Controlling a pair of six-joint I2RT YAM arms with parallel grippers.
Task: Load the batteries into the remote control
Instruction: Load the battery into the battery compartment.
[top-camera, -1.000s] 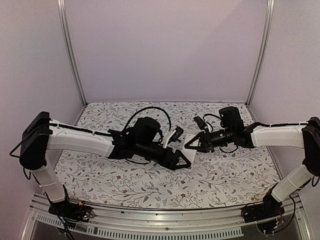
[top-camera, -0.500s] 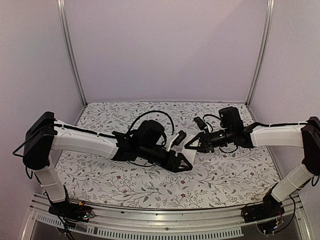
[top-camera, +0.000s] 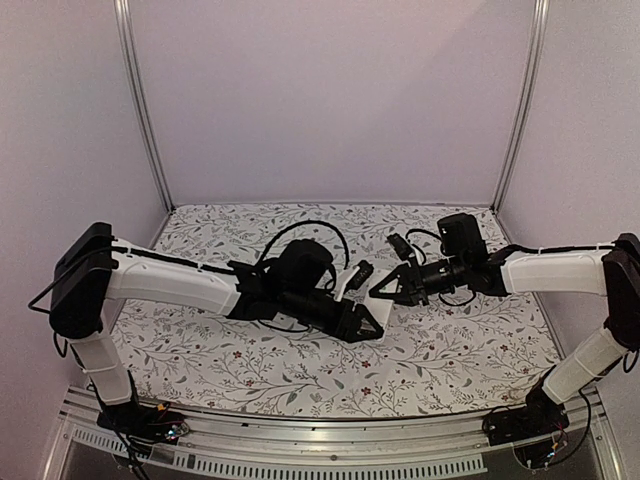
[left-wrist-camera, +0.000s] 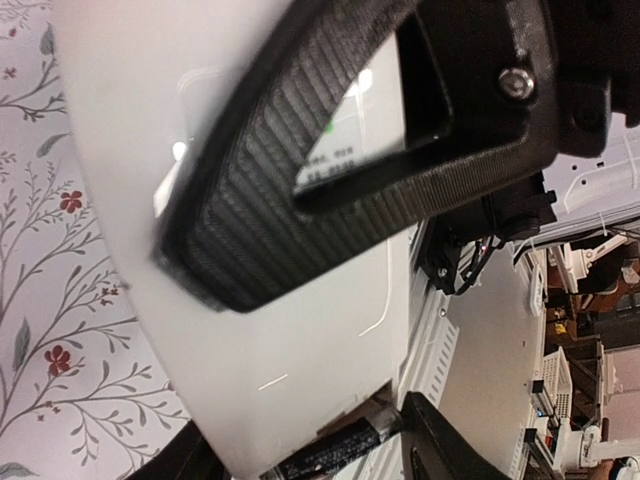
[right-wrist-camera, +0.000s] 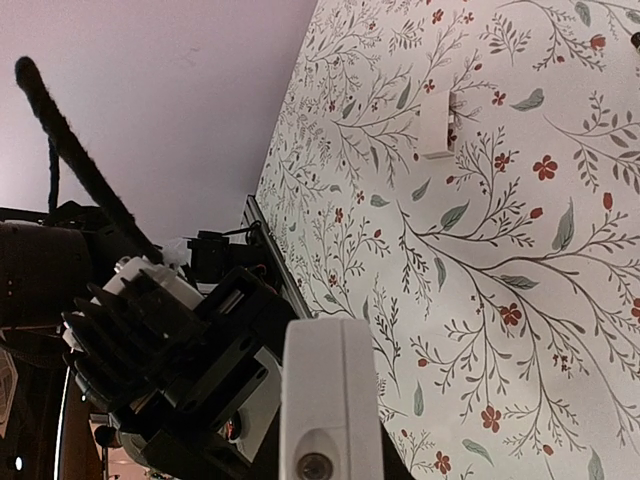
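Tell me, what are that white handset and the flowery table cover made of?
The remote control looks like hard white plastic, smooth and glossy; thin streaks of light reflect off it. The table cover is a printed floral sheet, matte, with no glare; whether cloth, paper or vinyl I cannot tell.

White remote control (left-wrist-camera: 300, 340), display showing, dark battery (left-wrist-camera: 335, 451) beside its edge.

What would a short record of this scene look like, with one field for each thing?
remote control: white, display side in view
right gripper: shut on the remote control's end
left gripper: jaws around the remote control, grip unclear
battery: one dark cylinder at the remote control's edge
cover plate: lying on the floral table, apart
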